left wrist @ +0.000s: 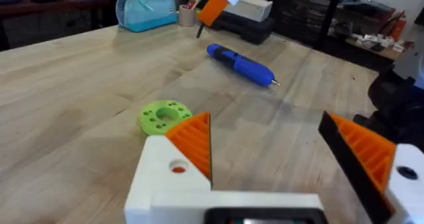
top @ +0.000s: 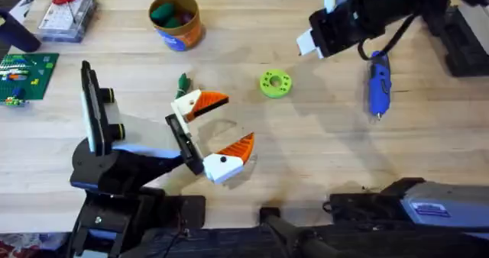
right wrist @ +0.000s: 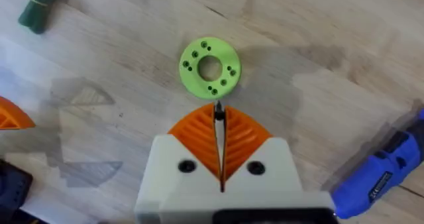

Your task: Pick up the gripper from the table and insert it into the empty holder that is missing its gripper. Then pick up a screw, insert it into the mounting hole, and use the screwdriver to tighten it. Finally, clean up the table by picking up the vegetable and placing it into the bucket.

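Note:
A green ring (top: 275, 83) with small holes lies mid-table. My right gripper (right wrist: 218, 118) hangs high over the table, back right of the green ring (right wrist: 210, 67), shut on a thin dark screw (right wrist: 217, 111) at its tips; from overhead the right gripper (top: 306, 43) sits back right. The blue screwdriver (top: 379, 82) lies to its right on the table (top: 321, 151). The dark-green vegetable (top: 182, 82) lies beside my left gripper (top: 221, 130), which is open with nothing between its orange pads. The orange bucket (top: 176, 21) stands at the back. The loose gripper part is out of view.
A clear parts box (top: 67, 14) and a green board (top: 27, 71) sit at the back left. A black upright stand (top: 93, 109) rises near the left arm. The bucket holds green and red pieces. A blue pouch (left wrist: 142, 10) lies farther off.

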Controlling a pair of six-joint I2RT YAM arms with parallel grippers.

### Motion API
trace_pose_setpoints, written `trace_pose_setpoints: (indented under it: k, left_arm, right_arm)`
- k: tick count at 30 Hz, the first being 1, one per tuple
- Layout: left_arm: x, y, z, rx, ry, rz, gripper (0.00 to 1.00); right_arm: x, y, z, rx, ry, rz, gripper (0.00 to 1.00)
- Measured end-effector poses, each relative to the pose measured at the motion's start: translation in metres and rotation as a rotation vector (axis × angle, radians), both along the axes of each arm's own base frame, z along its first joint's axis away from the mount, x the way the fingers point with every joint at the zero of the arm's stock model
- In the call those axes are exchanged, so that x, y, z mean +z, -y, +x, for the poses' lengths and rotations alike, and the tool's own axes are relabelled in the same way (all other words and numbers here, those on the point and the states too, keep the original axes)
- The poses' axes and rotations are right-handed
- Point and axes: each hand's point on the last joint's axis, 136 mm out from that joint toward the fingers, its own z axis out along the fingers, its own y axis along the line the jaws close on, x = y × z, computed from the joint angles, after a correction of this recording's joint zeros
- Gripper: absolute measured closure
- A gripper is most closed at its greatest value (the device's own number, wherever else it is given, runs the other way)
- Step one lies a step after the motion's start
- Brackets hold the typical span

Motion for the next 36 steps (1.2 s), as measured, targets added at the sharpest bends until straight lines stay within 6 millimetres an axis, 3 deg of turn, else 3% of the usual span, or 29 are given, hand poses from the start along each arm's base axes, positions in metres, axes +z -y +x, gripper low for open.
trace_pose_setpoints:
  k: [16, 23, 30, 36]
  left_arm:
    - [0.0, 0.0, 0.0, 0.0, 0.0, 0.0, 0.011]
    - [0.0, 0.0, 0.0, 0.0, 0.0, 0.0, 0.011]
    - [0.0, 0.0, 0.0, 0.0, -0.001, 0.0, 0.011]
    - [0.0, 0.0, 0.0, 0.0, -0.001, 0.0, 0.011]
  right_arm:
    - [0.073, -0.011, 0.015, 0.079, 0.139, 0.042, 0.998]
    - [0.087, -0.032, 0.024, 0.162, 0.133, 0.05, 0.998]
    - [0.1, -0.072, 0.007, 0.327, 0.129, 0.05, 0.998]
    - [0.106, -0.107, -0.025, 0.477, 0.137, 0.051, 0.998]
